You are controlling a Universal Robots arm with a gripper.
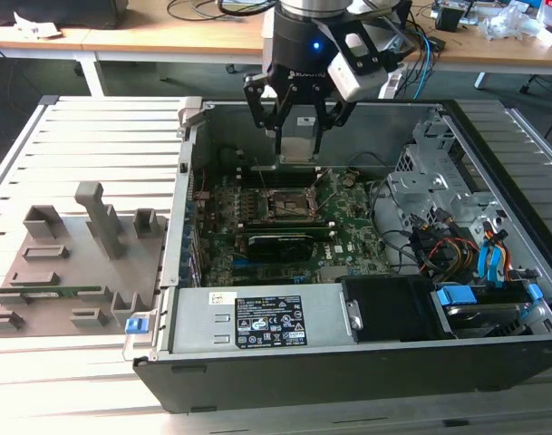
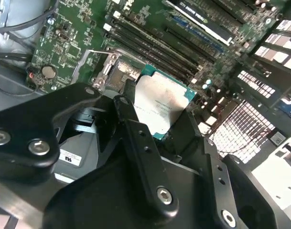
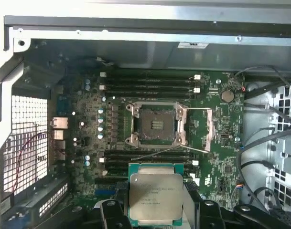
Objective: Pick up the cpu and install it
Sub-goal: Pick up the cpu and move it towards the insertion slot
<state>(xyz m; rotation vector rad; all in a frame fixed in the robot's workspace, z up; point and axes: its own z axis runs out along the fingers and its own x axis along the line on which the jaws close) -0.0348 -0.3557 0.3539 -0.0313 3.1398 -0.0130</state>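
Your gripper (image 1: 298, 152) is clamped on the cpu (image 3: 155, 194), pinching its opposite edges and holding it in the air above the motherboard (image 3: 221, 157) inside the open computer case (image 1: 257, 362). You are in the carry-to-socket step. The socket (image 3: 156, 125) lies bare with its metal frame swung open, but it is hard to tell whether the chip hangs squarely over it. Seating it, I judge, calls for matched edges and a level, gentle descent.

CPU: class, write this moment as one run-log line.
hand: shut on cpu | cpu: held above motherboard, not seated | socket: open, empty
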